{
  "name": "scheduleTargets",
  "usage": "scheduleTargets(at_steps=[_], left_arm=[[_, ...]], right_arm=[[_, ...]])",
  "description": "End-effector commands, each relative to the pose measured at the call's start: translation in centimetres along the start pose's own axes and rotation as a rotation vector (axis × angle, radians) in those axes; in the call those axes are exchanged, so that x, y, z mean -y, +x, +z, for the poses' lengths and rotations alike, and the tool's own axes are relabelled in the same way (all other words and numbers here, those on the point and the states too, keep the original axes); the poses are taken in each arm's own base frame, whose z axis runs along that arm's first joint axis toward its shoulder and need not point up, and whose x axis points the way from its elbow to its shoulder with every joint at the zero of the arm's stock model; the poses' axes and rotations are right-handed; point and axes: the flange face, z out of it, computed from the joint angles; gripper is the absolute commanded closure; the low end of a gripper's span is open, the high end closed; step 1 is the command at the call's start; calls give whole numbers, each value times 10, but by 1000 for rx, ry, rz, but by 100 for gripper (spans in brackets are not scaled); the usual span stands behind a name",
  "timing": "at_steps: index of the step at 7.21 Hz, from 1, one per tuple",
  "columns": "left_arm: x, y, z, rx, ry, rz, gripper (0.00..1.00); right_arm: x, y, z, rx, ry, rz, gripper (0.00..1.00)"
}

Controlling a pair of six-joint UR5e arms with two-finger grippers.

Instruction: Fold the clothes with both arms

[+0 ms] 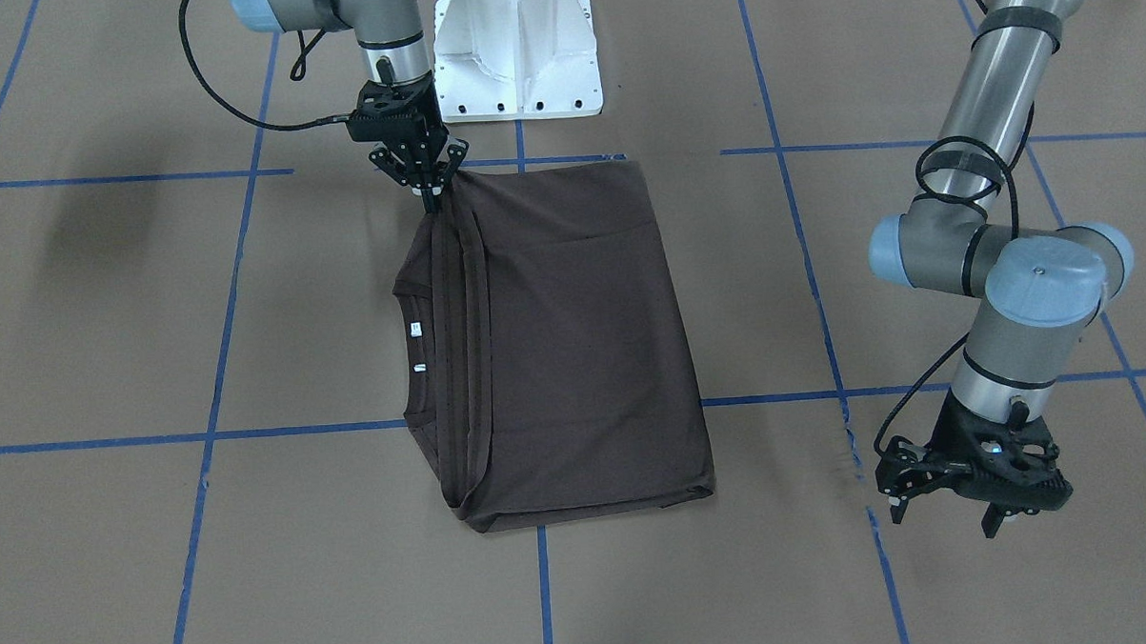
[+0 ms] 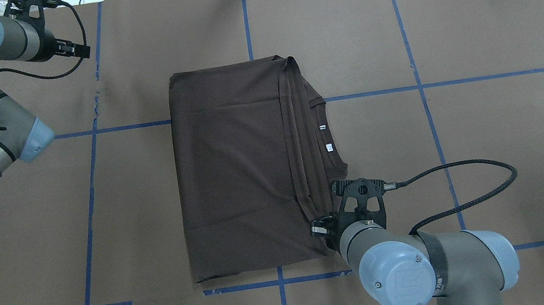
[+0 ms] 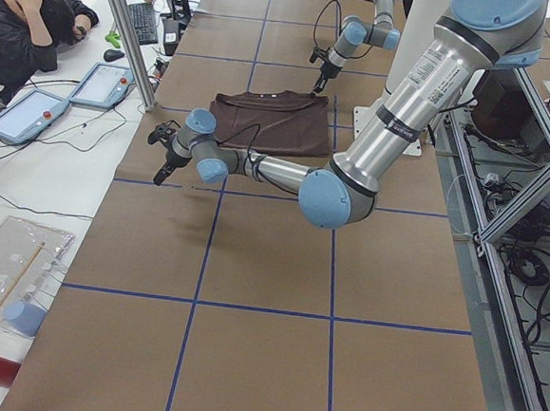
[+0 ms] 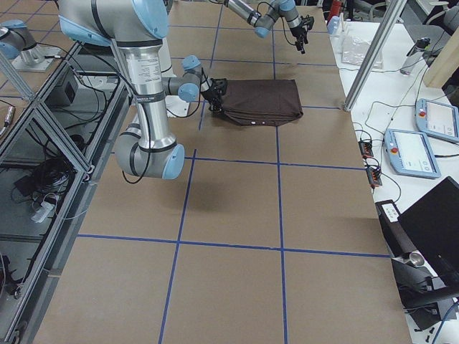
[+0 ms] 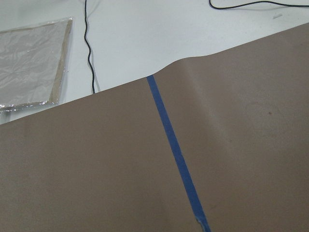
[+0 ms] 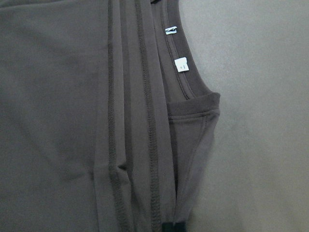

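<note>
Progress looks well advanced: the dark brown T-shirt (image 2: 233,179) lies folded into a neat rectangle at the middle of the brown paper-covered surface (image 2: 497,9), just beyond the white pedestal (image 1: 516,48) and across two of the blue tape lines (image 2: 454,82). No sleeve shows, and several hems lie stacked in parallel bands along the side toward the robot's right, where the ribbed collar (image 1: 415,394) peeks out from under the layers. The right hand (image 1: 432,189) is pinched tight on the corner of that collar side nearest the pedestal, drawing the cloth up into a small peak while the rest of the shirt lies flat. The left hand (image 1: 951,509) hangs with its fingers spread wide and holds nothing. It is over bare paper at the far left part of the surface, well apart from the shirt. As I judge it, what remains is one more fold across the rectangle, or simply a release and a smoothing of that raised corner. A two-armed fold would first need the left hand brought to the shirt's far corner. For writing, two small white neck tags (image 6: 181,65) sit inside the collar. The larger one bears a faint mark that is too small to read, and the chest logo is folded out of sight.
</note>
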Motion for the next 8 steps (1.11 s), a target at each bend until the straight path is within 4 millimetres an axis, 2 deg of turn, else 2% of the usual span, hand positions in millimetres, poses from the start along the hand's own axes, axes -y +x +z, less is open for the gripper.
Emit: scheduleTargets(at_steps=[1, 2, 3, 4, 5, 6, 7, 8], left_arm=[[-1, 4, -2, -30, -17, -2, 0], [-2, 8, -4, -62, -31, -1, 0], [-1, 10, -6, -65, -29, 0, 0], [-3, 9, -4, -64, -34, 0, 0], [-6, 6, -3, -61, -37, -1, 0], [-6, 7, -4, -63, -35, 0, 0], [-6, 6, -3, -61, -37, -1, 0], [-6, 6, -3, -62, -36, -1, 0]], right_arm=[[-14, 9, 0, -9, 24, -20, 1], [-9, 4, -13, 18, 25, -24, 0], [-12, 0, -19, 26, -14, -67, 0], [-15, -4, -19, 41, -35, -145, 0], [-22, -5, -17, 43, -42, -164, 5], [-25, -5, -14, 37, -47, -205, 40], [-26, -5, -10, 31, -47, -255, 60], [-28, -6, -10, 32, -48, -266, 71]])
